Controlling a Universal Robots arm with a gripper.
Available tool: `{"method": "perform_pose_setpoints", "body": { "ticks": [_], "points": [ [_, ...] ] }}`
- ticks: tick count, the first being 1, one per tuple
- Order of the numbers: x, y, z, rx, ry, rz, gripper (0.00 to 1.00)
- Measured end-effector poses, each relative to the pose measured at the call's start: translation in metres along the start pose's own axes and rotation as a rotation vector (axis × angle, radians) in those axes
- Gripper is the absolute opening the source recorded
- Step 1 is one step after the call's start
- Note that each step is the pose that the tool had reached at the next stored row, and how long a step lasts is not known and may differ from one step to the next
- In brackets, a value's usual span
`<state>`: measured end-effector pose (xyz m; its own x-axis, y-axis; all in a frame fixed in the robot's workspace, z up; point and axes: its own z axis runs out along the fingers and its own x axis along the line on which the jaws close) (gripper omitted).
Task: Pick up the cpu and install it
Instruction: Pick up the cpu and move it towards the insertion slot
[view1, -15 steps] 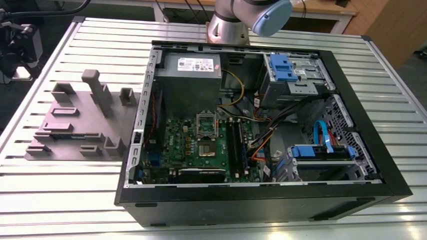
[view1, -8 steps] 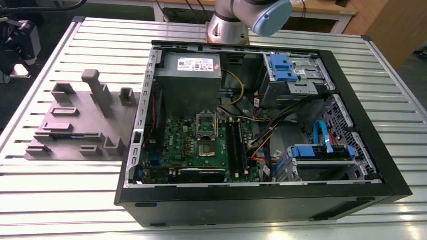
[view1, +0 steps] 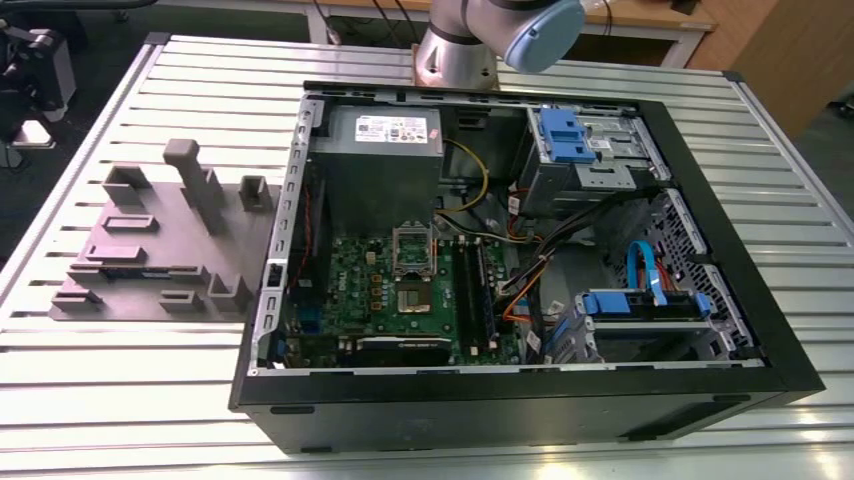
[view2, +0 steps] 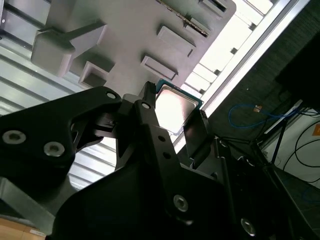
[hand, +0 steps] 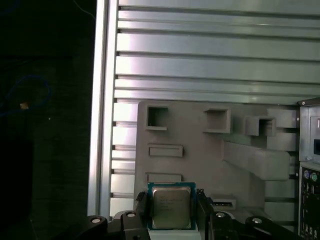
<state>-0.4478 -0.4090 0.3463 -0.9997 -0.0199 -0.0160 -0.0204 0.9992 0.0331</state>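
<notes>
Silver-grey metal is what you see first in both wrist views: the shiny top of the cpu (hand: 171, 206), ringed by a thin darker rim with a blue-green edge. Your gripper (view2: 173, 113) is clamped on it, one black finger (hand: 141, 210) pressed against one side of the chip and the other finger against the opposite side, so the cpu sits upright between them with its metal face turned to the first wrist camera. In the second wrist view you catch the same chip at a slant, bright with glare, between the dark linkages of the gripper. Behind the cpu, and apart from it, lies the grey-purple fixture block (hand: 200, 150) with its slots and raised posts; the chip touches none of them. The block rests on the slatted aluminium table (view1: 134, 400), and in the exterior view you find it (view1: 147, 240) at the exterior view's left, just beside the open black computer case (view1: 534, 410). Inside the case lies the green motherboard (view1: 400, 300), with its rectangular metal socket frame (view1: 412, 255) near the middle of the board, a grey power supply (view1: 384, 135) beyond it, and blue drive brackets (view1: 567, 135) towards the exterior view's right. The arm's silver base (view1: 461, 50) stands at the far edge of the table, behind the case.
</notes>
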Motion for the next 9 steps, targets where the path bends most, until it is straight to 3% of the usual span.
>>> {"method": "perform_pose_setpoints", "body": {
  "ticks": [9],
  "points": [
    [-0.0002,0.0005,-0.0135,-0.0001,-0.0001,0.0,0.47]
  ]
}}
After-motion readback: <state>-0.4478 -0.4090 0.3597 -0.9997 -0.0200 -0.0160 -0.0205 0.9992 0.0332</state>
